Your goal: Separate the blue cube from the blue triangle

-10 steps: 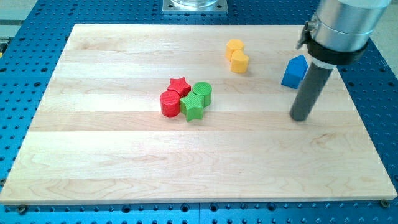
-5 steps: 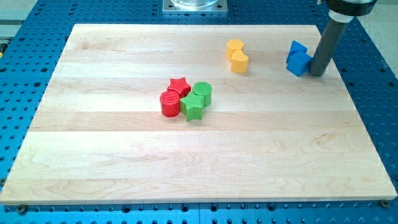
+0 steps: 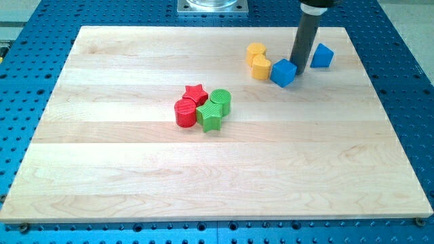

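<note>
The blue cube (image 3: 283, 72) lies at the view's upper right, touching or nearly touching the lower yellow block (image 3: 262, 67). The blue triangle (image 3: 322, 55) lies apart from it, further to the view's right and a little higher. My tip (image 3: 298, 66) stands between the two, right against the cube's right side and left of the triangle. The dark rod rises from there out of the view's top.
Two yellow blocks (image 3: 256, 51) sit together left of the cube. Near the board's middle a red star (image 3: 195, 93), a red cylinder (image 3: 184, 112), a green cylinder (image 3: 220, 100) and a green star (image 3: 211, 116) are clustered. The wooden board (image 3: 102, 190) lies on a blue perforated table.
My tip swept from the blue pair's right side to the left between them. The blue cube slid left toward the yellow blocks, and the triangle stayed near the view's right.
</note>
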